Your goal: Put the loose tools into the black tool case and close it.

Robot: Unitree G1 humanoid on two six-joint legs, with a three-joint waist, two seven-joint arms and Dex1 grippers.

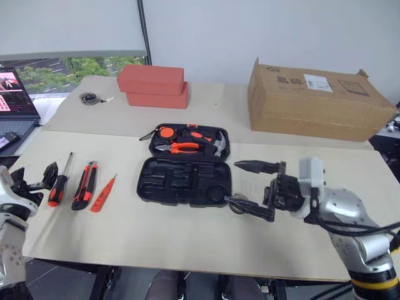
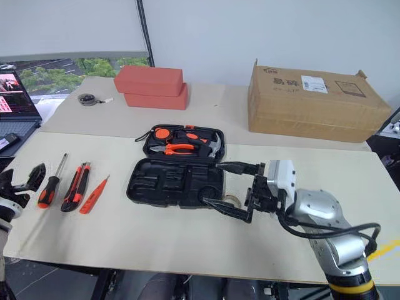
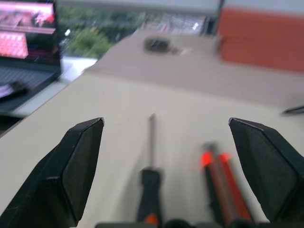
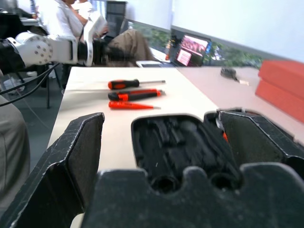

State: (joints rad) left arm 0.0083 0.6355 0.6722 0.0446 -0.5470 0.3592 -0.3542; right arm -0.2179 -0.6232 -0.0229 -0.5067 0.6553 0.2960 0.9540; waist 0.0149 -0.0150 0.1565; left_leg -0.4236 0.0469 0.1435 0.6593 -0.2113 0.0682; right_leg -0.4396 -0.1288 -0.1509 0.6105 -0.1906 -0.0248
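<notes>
Left eye view showing the black tool case [image 1: 185,165] lying open in the middle of the table [image 1: 187,237], upper half holding a hammer [image 1: 215,144] and pliers [image 1: 178,147], lower half with empty slots facing up

Lying in a row well to the left of the case: one screwdriver [image 1: 60,180], then a utility knife [image 1: 84,185], then a tester pen [image 1: 102,193]; all three with long axis running away from the table's near edge, handles near, tips far, almost parallel to each other

Sitting against the case's lower right corner: a small tape ring [image 1: 239,204], partly hidden by the right gripper

Hovering at the far left, just beside the screwdriver handle: left gripper [image 1: 31,178], fingers spread wide and holding nothing. Looking along it in the left wrist view: screwdriver shaft pointing straight ahead between the two fingers, knife a little to the side, so gripper already lining up with the tool's length

Hanging to the right of the case: right gripper [image 1: 253,187], pointing left toward the case, fingers wide apart and empty, lower finger well above the table, only overlapping the tape ring in the view, no contact

Judging the left arm as much nearer to the three long tools, the right arm nearer to the tape ring and the case; probably needing a lowering over the screwdriver handle first

Not finding a second screwdriver with any certainty
</notes>
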